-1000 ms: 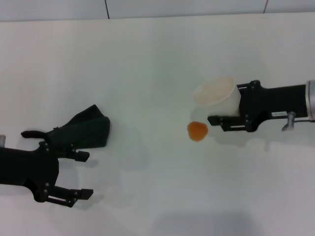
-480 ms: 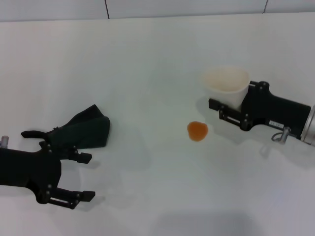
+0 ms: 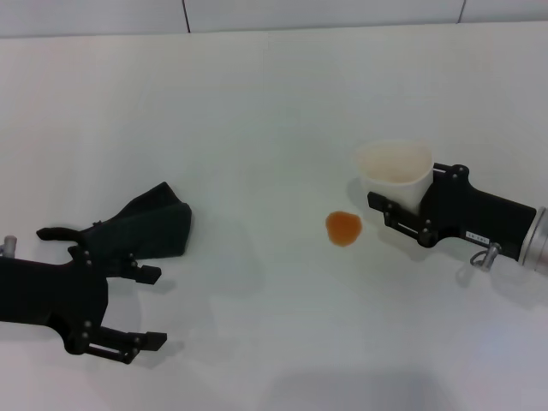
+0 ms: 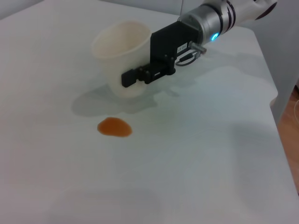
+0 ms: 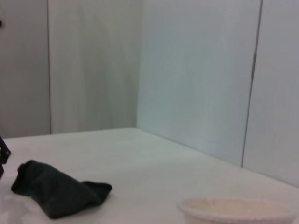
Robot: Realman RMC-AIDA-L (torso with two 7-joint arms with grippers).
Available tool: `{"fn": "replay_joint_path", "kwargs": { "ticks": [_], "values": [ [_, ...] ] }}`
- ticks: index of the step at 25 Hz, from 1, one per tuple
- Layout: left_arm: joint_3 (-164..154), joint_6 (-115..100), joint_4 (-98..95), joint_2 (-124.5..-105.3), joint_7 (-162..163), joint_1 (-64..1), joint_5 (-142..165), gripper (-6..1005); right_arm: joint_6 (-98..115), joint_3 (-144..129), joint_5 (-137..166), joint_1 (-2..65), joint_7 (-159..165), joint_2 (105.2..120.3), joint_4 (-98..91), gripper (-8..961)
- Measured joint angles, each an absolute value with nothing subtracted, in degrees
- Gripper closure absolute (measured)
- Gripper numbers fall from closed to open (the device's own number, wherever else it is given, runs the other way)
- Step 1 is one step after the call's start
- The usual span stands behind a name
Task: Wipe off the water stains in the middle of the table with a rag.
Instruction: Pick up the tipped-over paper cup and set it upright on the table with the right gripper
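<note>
The white table [image 3: 257, 103] ran to pale wall panels [image 5: 196, 74]. The right gripper [image 3: 396, 212] clasped the cup [image 3: 394, 171] beside the water stains [image 3: 343, 228]; the left gripper [image 3: 141, 306] gaped near the rag [image 3: 145, 229].

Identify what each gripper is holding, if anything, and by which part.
The right gripper clamps the pale cup by its side wall. The left gripper holds nothing, open beside the rag.

- Head view: looking steeply down on the desk [image 3: 274, 94], cup [image 3: 396, 169] right of centre.
- Left wrist view: low, facing across toward the cup [image 4: 122, 56], fairly near.
- Right wrist view: just behind the cup's rim [image 5: 236, 209], skimming level toward the rag [image 5: 56, 190].
</note>
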State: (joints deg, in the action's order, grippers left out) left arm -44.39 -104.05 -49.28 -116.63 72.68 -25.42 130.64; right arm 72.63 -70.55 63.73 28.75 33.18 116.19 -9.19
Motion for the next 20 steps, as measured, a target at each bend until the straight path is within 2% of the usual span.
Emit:
{"fn": "replay_joint_path", "kwargs": {
  "ticks": [3,8,19,20],
  "values": [
    [-44.4,-104.0,-49.3,-116.68,72.7,-25.4,130.7,124,71.5,-70.5,63.7,29.1,33.1,116.18,-8.3,464],
    [-44.4,-104.1,-49.2,-116.82,72.7,-25.3,130.7,124,69.9,-70.5,63.6,29.1,33.0,116.18,-7.7,395],
    [-44.4,-104.1,-49.3,-117.43,72.9,-25.4,131.3,125,68.3,-70.3,63.5,28.2,33.4,116.18,-7.4,386],
    [-44.4,-104.0,-49.3,-117.44,72.9,-25.4,131.3,125,68.3,-70.4,63.5,28.1,33.4,116.18,-7.4,356]
  ]
}}
